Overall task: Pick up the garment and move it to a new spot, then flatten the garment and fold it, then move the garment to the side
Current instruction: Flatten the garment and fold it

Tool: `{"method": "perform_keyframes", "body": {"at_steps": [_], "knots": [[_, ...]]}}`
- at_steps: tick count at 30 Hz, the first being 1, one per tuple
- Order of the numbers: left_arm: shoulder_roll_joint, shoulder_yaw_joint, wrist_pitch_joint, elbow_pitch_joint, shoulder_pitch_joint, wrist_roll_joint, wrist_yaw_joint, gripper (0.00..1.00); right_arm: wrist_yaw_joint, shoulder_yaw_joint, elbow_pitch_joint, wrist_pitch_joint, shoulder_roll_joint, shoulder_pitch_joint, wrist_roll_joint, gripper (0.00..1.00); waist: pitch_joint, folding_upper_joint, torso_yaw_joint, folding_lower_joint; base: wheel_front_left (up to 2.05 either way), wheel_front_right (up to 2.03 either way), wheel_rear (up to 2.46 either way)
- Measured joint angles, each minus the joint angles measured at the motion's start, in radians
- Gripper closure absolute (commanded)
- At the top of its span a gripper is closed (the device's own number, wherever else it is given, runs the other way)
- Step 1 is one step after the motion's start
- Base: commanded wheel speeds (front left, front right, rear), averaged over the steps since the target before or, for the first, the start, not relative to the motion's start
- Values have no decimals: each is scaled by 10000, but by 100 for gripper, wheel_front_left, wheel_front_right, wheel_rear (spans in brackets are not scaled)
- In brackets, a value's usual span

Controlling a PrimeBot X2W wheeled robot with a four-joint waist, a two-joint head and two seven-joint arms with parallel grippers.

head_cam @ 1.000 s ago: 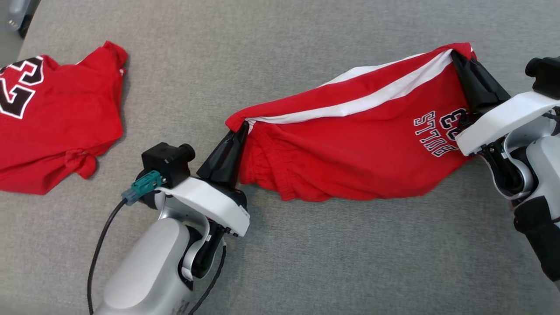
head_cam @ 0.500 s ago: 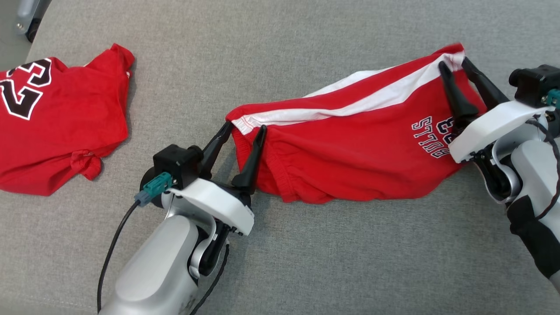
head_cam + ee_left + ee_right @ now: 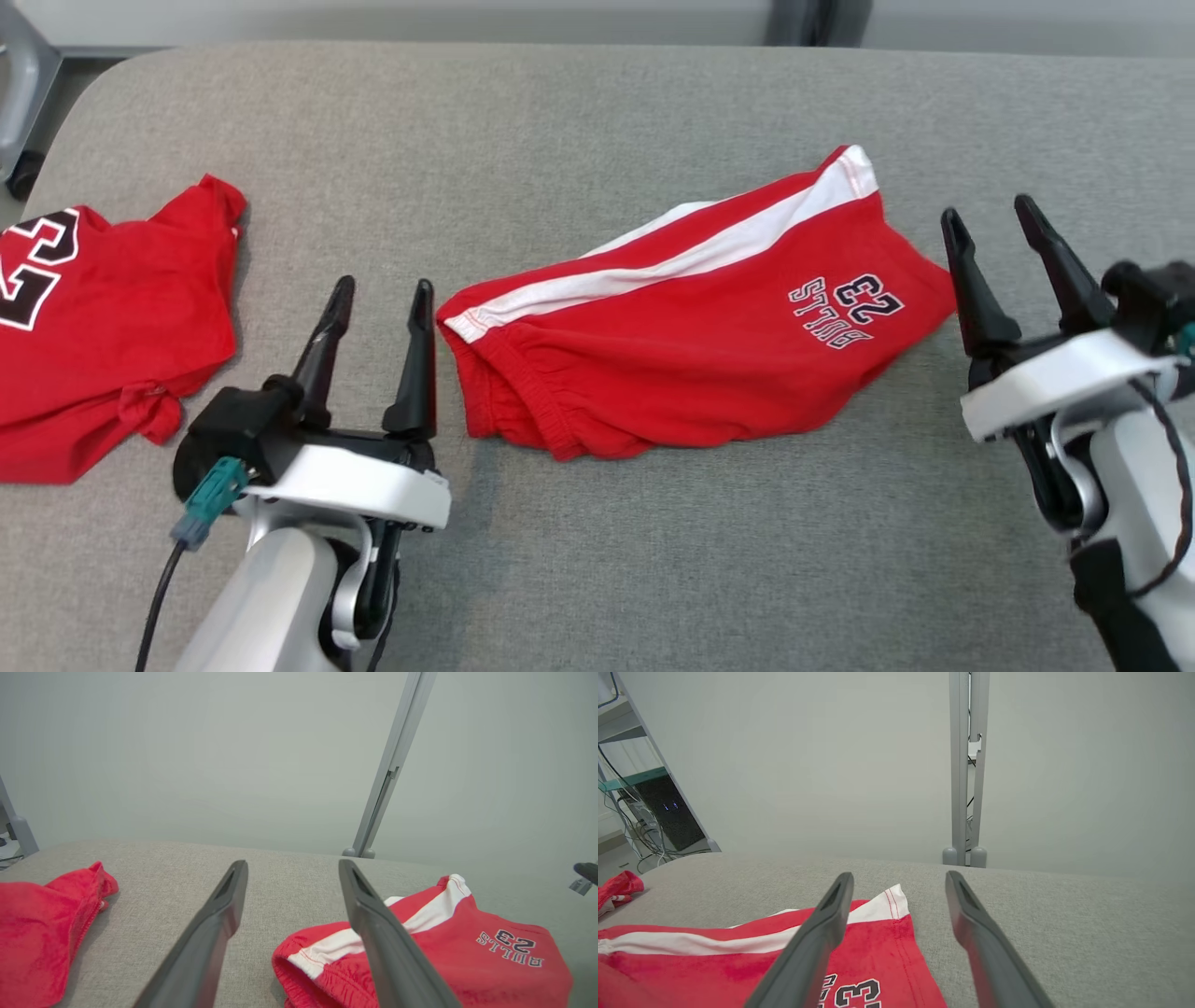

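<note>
Shorts (image 3: 691, 317) are laid on the bench (image 3: 597, 112), right of centre. Red, white side stripe, "BULLS 23" print near the right end. The stripe is run along the far edge, rising to the right. The waistband end is turned toward the left claw (image 3: 385, 283) and is bunched into a few folds there.

Left claw is held wide open, nothing between the fingers. It is placed just beside the waistband end, with a thin strip of bench seen between them in the head view. In the left wrist view one finger overlaps the waistband corner, so contact cannot be confirmed from there.

Right claw (image 3: 988, 209) is also spread open and empty. It is placed just beside the shorts' right end, clear of the cloth. In the right wrist view the striped corner is framed between the fingers.

Jersey (image 3: 103, 317), red with a "23", is left crumpled at the bench's left edge, well apart from the shorts.

A grey post (image 3: 966, 765) is seen behind the bench.
</note>
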Motion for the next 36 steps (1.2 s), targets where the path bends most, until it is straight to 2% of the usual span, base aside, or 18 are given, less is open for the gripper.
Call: {"method": "perform_keyframes", "body": {"at_steps": [7, 14, 30, 36], "knots": [[58, 784, 0, -324, 922, 506, 46, 0, 0, -993, -1365, 0, 587, 1857, -997, 0, -437, 0, -352, 0, 0, 0, 0], [-48, 1135, 0, -173, 1680, 736, -104, 0, 0, -1308, -2056, 0, 1045, 3038, -1300, 0, -737, 0, -612, 0, 0, 0, 0], [-343, 1344, 0, 113, 1730, 1020, -477, 0, 0, -1375, -2199, 0, 1133, 3212, -1442, 0, -756, 0, -586, 0, 0, 0, 0], [-445, 1323, 0, 150, 1581, 1108, -617, 0, 0, -1482, -1883, 0, 976, 3027, -1423, 0, -611, 0, -438, 0, 0, 0, 0]]}}
